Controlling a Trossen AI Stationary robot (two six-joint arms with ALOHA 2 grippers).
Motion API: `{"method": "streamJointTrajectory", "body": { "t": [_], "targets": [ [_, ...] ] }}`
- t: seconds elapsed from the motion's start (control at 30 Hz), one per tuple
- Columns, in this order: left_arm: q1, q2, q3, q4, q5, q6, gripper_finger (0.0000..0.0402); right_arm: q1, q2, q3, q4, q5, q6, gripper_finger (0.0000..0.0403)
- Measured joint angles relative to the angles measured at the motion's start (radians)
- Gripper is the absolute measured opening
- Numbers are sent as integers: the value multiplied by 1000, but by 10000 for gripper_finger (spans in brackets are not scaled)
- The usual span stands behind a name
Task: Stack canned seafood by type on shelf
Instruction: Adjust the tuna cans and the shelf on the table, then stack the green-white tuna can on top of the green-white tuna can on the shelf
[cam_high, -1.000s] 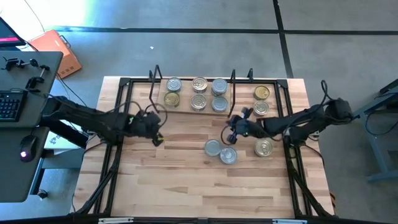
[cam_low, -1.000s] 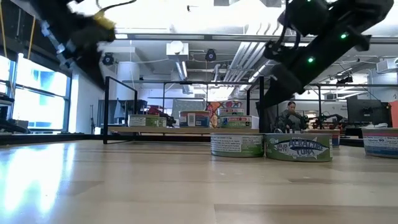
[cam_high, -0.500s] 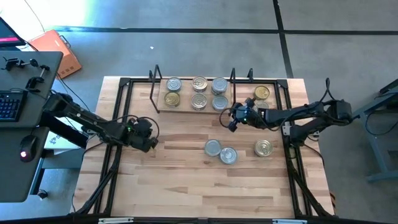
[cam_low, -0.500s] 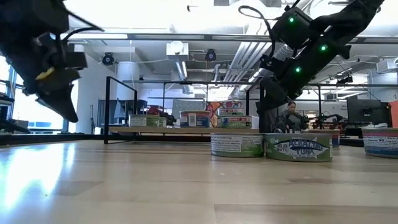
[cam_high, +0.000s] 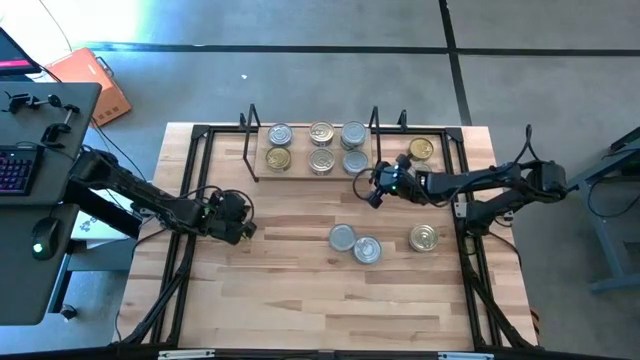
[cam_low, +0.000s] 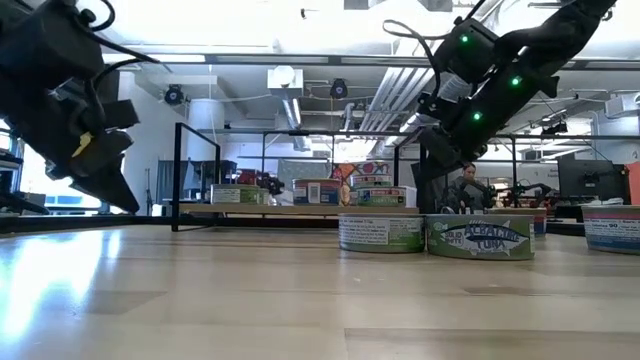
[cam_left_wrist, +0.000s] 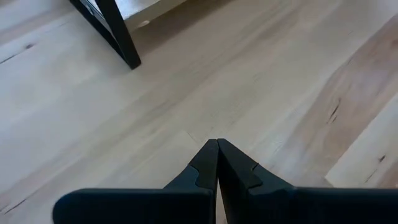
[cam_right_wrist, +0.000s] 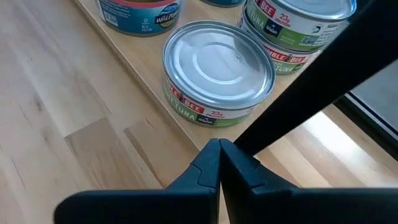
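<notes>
The shelf (cam_high: 298, 148), a light board with black wire uprights, stands at the table's far middle. On it are several tins of canned seafood (cam_high: 320, 160); the nearest silver-topped tin (cam_right_wrist: 217, 59) sits at its near right corner. Three more tins (cam_high: 343, 237) (cam_high: 367, 250) (cam_high: 424, 238) rest on the tabletop, and a gold-topped one (cam_high: 421, 149) stands right of the shelf. My right gripper (cam_high: 372, 197) (cam_right_wrist: 219, 143) hangs shut just in front of that corner tin, holding nothing. My left gripper (cam_high: 247, 230) (cam_left_wrist: 217, 142) is shut, low over bare wood at the table's left.
A black shelf upright (cam_right_wrist: 323, 87) slants close past my right fingers. Another black post (cam_left_wrist: 112, 31) stands ahead of my left gripper. The black table frame (cam_high: 190, 200) runs along both sides. Bare wood lies across the near half (cam_high: 300, 300).
My left gripper has sunk from high above the table to just over it, drawing back toward the left edge and rolling. My right gripper has swung from above the loose tins toward the far edge, up to the shelf's near right corner. Both stayed shut.
</notes>
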Motion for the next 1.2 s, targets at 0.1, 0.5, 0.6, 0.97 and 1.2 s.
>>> {"method": "streamJointTrajectory", "body": {
  "t": [0.1,0.5,0.6,0.97,1.2],
  "targets": [
    [-4,0,0,6,25,16,0,30,-13,0,-8,20,1,0],
    [-146,0,59,118,87,166,0,329,-119,0,-6,34,3,0],
    [-188,1,61,230,68,231,0,438,-119,0,-6,35,6,0],
    [-212,179,61,604,-26,413,0,634,-28,0,107,-72,-1,1],
    [-183,348,61,800,-27,455,0,568,39,42,118,-188,55,88]
  ]
}}
